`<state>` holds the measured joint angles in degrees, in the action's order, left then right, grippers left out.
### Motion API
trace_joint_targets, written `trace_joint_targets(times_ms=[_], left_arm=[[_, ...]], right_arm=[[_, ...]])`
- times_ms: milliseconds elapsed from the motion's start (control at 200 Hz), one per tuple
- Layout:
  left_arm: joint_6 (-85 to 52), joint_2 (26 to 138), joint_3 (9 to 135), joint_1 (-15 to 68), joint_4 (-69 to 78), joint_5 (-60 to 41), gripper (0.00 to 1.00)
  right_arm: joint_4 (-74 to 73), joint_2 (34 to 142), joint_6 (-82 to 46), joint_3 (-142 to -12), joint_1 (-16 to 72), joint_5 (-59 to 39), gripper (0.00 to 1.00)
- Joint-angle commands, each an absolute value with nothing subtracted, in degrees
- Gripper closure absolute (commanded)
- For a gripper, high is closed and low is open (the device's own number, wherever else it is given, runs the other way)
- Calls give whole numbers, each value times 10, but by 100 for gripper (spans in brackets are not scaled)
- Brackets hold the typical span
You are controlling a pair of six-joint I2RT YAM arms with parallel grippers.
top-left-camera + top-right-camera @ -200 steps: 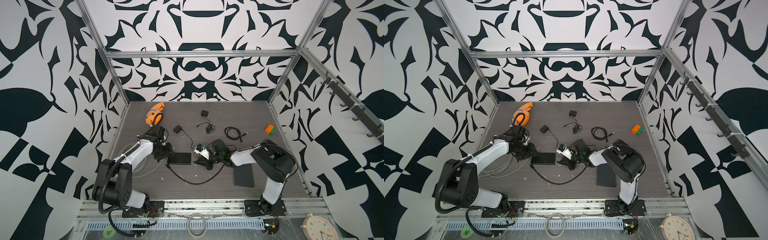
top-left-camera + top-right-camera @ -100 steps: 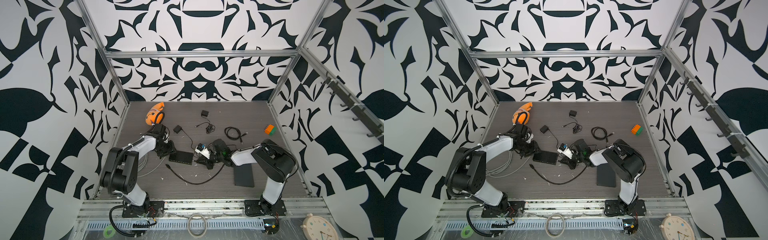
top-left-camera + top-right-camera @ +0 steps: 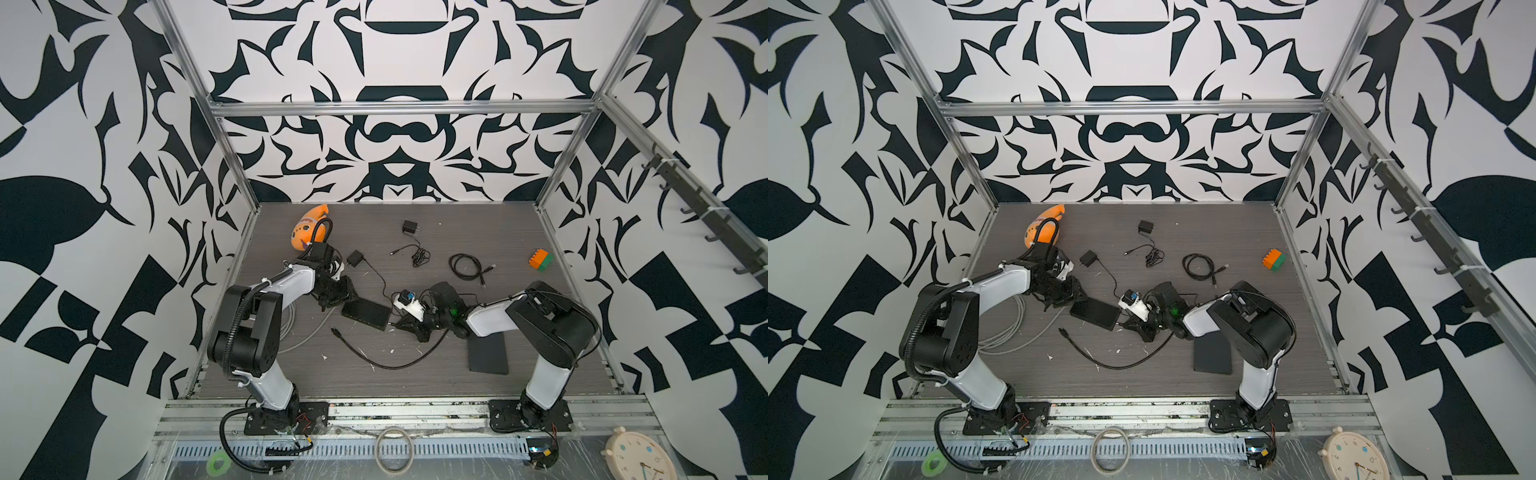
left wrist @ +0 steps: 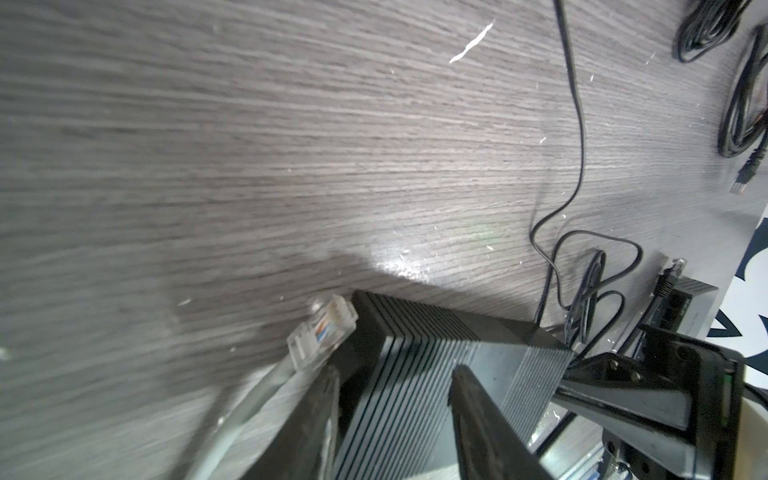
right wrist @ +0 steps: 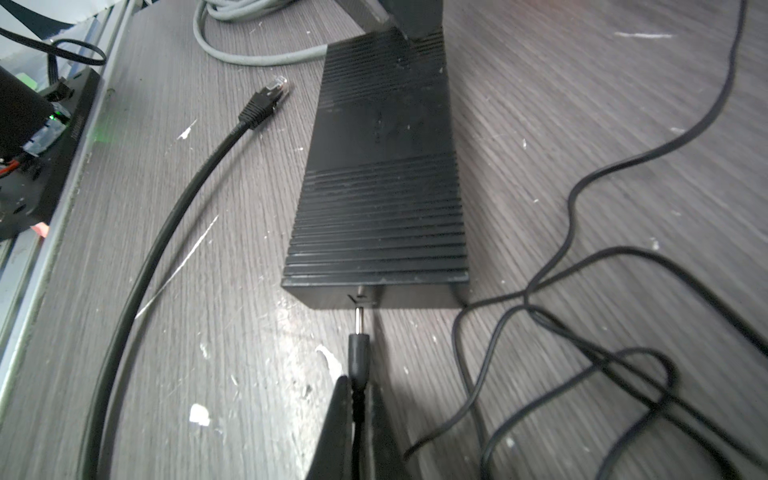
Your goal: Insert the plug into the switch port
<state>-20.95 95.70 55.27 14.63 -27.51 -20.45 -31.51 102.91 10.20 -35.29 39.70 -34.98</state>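
Grey wood-grain bench [image 5: 582, 104]. My right claw [image 5: 358, 386] pinched tight on plug [image 5: 358, 345] boot; metal tip at mouth of port [image 5: 365, 296] on switch [image 5: 382, 166], not yet seated. My left claw [image 4: 395, 370] jaws apart, straddling switch's far corner.

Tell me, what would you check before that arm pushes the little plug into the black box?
1. Barrel plug pinched in the right gripper: ok.
2. Plug tip aimed at the port on the switch: ok, at the opening, not seated.
3. Left gripper bracing the switch's far end: cannot tell; open fingers sit at it, contact unclear.
4. Black Ethernet plug clear of the path: ok, lying to one side.
5. Thin cord slack: ok, it loops loosely.
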Motion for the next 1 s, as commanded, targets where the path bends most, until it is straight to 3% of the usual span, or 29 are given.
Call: trace_joint_targets(times_ms=[0,995], left_arm=[[-200,962,562,145,-296,-213,53],[-201,959,562,145,-297,-214,53]], right_arm=[[-340,1006,92,-340,397,-346,100],[-421,1039,56,-340,398,-369,100]])
